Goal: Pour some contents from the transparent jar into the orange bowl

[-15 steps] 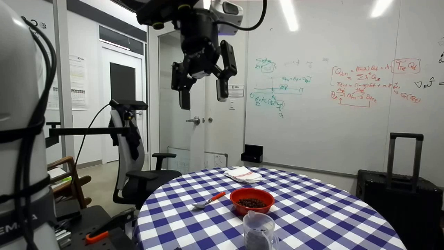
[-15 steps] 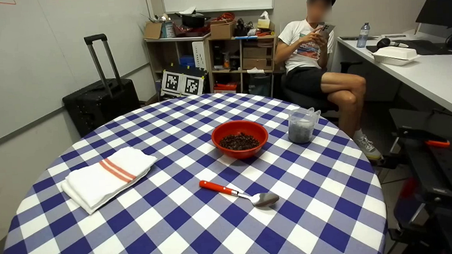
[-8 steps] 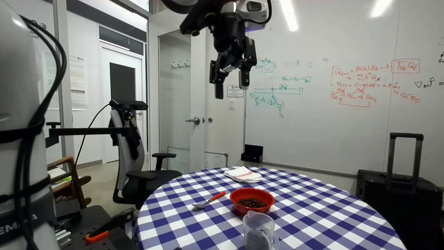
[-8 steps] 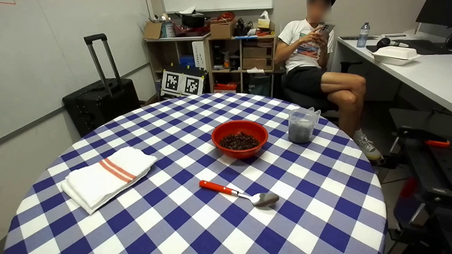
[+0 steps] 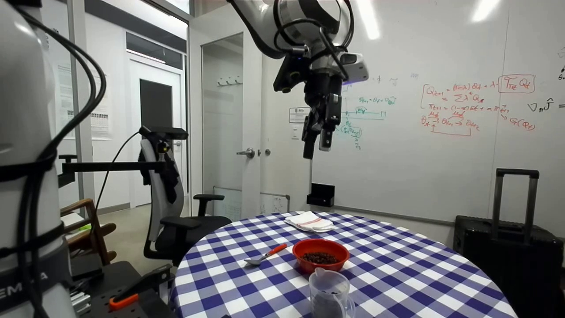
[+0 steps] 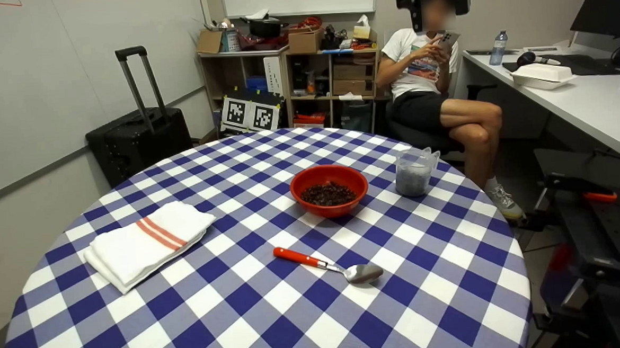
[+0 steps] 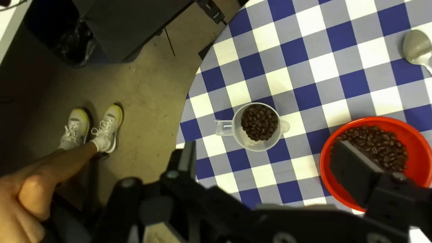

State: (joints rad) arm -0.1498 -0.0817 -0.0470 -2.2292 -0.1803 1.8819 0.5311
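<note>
Whiteboard (image 5: 423, 154): big, red, green and black marker writing.
Round table (image 6: 227, 316): blue-and-white checked tablecloth (image 5: 406, 274) over it, in all three views.
Franka arm (image 5: 304, 33): comes in from top of an exterior view, wrist end angled down.
Seated person (image 6: 416, 73): legs crossed, smartphone (image 6: 445, 39) held up in front, face blurred.
Suitcase (image 6: 138, 143): black, pull handle up, beside whiteboard, in both exterior views.
Robotiq gripper (image 5: 317, 149): points down, well above tablecloth; fingers (image 7: 354, 175) spread wide in wrist view. Hides part of the person's head in an exterior view.
Folded towel (image 6: 149, 241): white, reddish stripes, flat on table, off to one side.
Red-orange bowl (image 6: 329, 211): upright, coffee beans (image 7: 378, 145) heaped to one side; a finger covers part of it in wrist view.
Transparent jug (image 6: 414, 174): upright on table near the edge, beside bowl, apart from it. Spout toward bowl, handle toward table edge. Wrist view: shows between and just past the fingertips, well below them.
Spoon (image 6: 322, 263): red handle, metal head, lying near bowl, apart from it.
Coffee beans: dark brown, in jug and bowl both; jug partly filled.
</note>
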